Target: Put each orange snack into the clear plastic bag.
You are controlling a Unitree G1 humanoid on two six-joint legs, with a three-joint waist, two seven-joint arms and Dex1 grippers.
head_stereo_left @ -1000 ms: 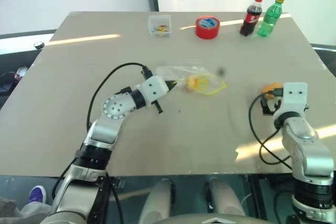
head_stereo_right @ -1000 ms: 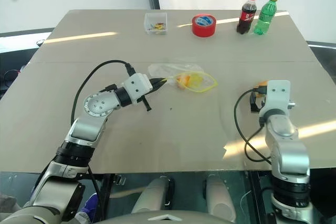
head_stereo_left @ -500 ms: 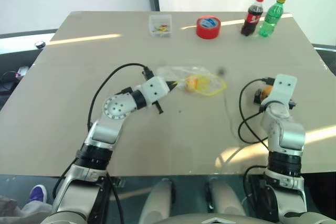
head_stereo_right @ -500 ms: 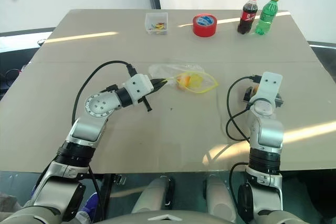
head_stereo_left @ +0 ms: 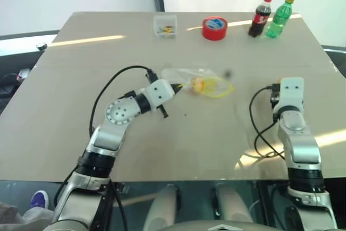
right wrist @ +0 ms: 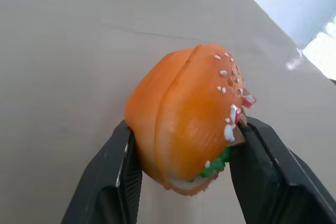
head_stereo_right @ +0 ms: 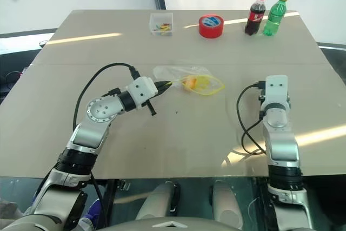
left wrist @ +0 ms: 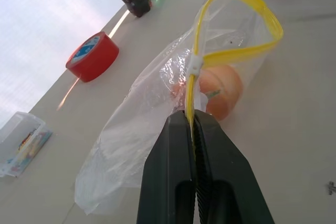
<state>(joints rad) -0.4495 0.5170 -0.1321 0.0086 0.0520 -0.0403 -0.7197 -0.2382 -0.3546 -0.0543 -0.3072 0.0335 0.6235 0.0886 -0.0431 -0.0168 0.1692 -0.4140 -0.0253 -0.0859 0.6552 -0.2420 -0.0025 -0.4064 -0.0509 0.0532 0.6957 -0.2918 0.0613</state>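
Right gripper (right wrist: 184,177): you are seeing its two black fingers pressing on either side of the second orange snack (right wrist: 186,116), a burger-shaped piece with a speckled top; it is gripping it, low over the table at about 3 o'clock in the head views.
Left gripper (left wrist: 193,124): it is pinching the yellow zip strip of the clear plastic bag (left wrist: 157,108), jaws shut on the plastic, holding one side of the mouth up.
Bag contents: one orange snack (left wrist: 220,92) is already lying inside, just past the left fingertips.
Key relation: from the right gripper the bag is lying toward 9 to 10 o'clock, across a stretch of bare table. The bag's long axis is running roughly 9 to 3, and the looped yellow mouth is facing 3 o'clock, toward the right arm. So, in my judgement, you are looking at a sideways carry into that opening; the left arm is the nearer one to the mouth.
Surface: the table (head_stereo_left: 205,139) is a plain tan top, with glare streaks.
Room: at 12 o'clock a small clear box (head_stereo_left: 164,26), a red tape roll (head_stereo_left: 214,27), a cola bottle (head_stereo_left: 259,15) and a green bottle (head_stereo_left: 280,17) are standing well apart from the work.
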